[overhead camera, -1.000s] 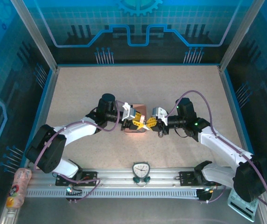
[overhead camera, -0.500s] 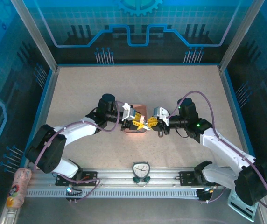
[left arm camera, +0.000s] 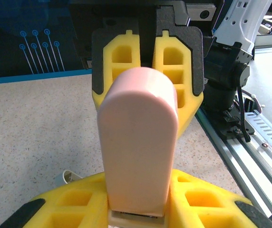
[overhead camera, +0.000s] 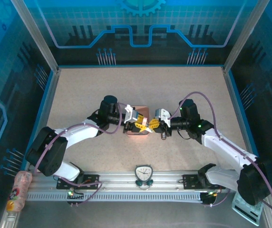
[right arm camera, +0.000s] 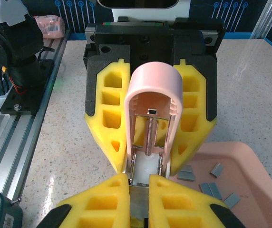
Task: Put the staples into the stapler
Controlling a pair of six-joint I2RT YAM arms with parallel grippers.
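A small pink stapler (overhead camera: 146,125) hangs between both grippers over the pink tray (overhead camera: 138,112) at mid-table. My left gripper (left arm camera: 138,209) is shut on the stapler's pink top (left arm camera: 138,142). In the right wrist view the pink cover (right arm camera: 154,90) stands swung open, baring the spring and the empty metal channel (right arm camera: 148,164). My right gripper (right arm camera: 138,199) is shut on the stapler's metal base. Several dark grey staples (right arm camera: 215,190) lie loose in the tray (right arm camera: 250,161), just right of the stapler. In the top view the left gripper (overhead camera: 137,124) and right gripper (overhead camera: 155,124) face each other.
A small clock (overhead camera: 143,174) sits on the rail at the near edge between the arm bases. A plastic packet (overhead camera: 18,190) lies at the near left corner. Bare speckled tabletop (overhead camera: 140,85) stretches behind the tray to the blue back wall.
The right arm's wrist drifted slightly right, then back. Both grippers keep their hold on the stapler in the same place.
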